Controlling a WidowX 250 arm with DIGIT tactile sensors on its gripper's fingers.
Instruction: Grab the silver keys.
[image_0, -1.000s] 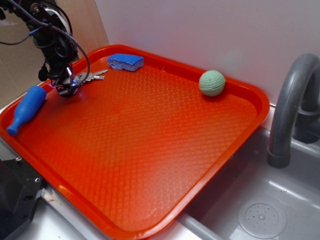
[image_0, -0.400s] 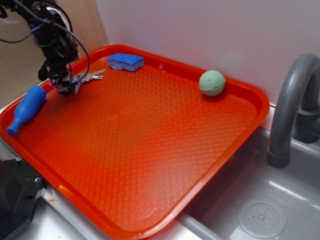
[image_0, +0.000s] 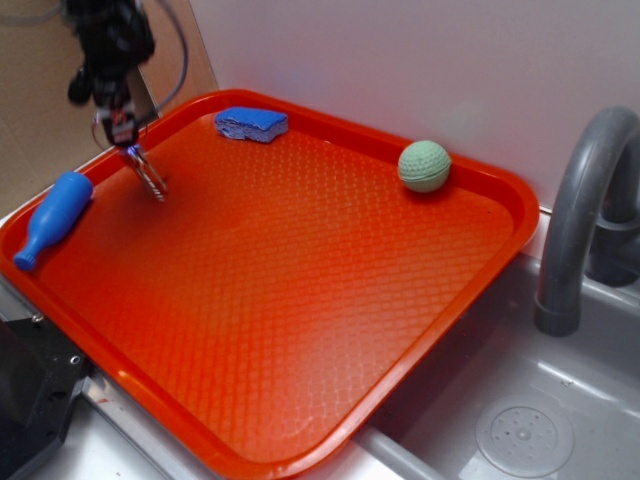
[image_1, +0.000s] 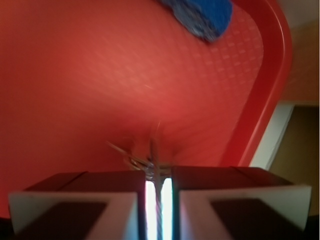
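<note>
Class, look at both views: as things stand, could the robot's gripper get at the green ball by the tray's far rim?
Probably not yet: the gripper is shut on the silver keys, which dangle beneath it. The path across the tray to the green ball looks unobstructed.

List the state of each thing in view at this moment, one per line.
End effector: shut on the keys, raised above the tray.
Keys: pinched at the top, hanging clear of the tray.
Bottle: lying on its side at the tray's left edge.
Sponge: lying flat near the far rim.
Ball: resting on the tray by the far rim.
Tray: flat beside the sink.
</note>
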